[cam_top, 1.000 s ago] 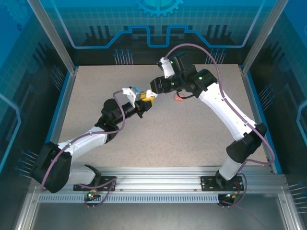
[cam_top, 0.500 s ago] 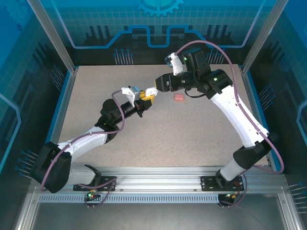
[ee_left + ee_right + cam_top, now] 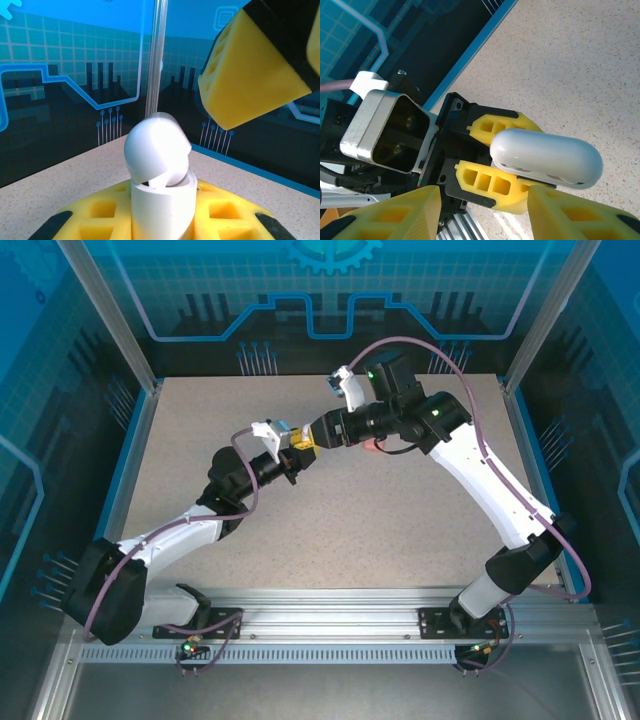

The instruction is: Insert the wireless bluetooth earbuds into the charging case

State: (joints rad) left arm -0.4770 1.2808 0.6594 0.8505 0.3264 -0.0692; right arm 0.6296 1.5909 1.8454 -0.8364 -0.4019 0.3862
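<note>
A: Status?
B: Left hand point(image 3: 300, 449) clamps white charging case point(image 3: 161, 202), lid point(image 3: 156, 145) ajar, above counter point(image 3: 400, 520). Right hand point(image 3: 321, 429) beside it, fingers apart, empty.
A: Any earbuds in?
B: None visible. Insertion probably all still ahead.

glossy plain white charging case point(image 3: 160, 170) in the left hand point(image 3: 302, 451), whose fingers point(image 3: 220, 215) are bright yellow with black edging; the right hand point(image 3: 316, 434) has the same yellow and black. left arm point(image 3: 180, 535) and right arm point(image 3: 480, 470) are white with black joints and purple cables point(image 3: 440, 350). the bench point(image 3: 400, 510) is beige with fine dark speckles; the walls point(image 3: 200, 290) are blue with a circuit-line pattern
</note>
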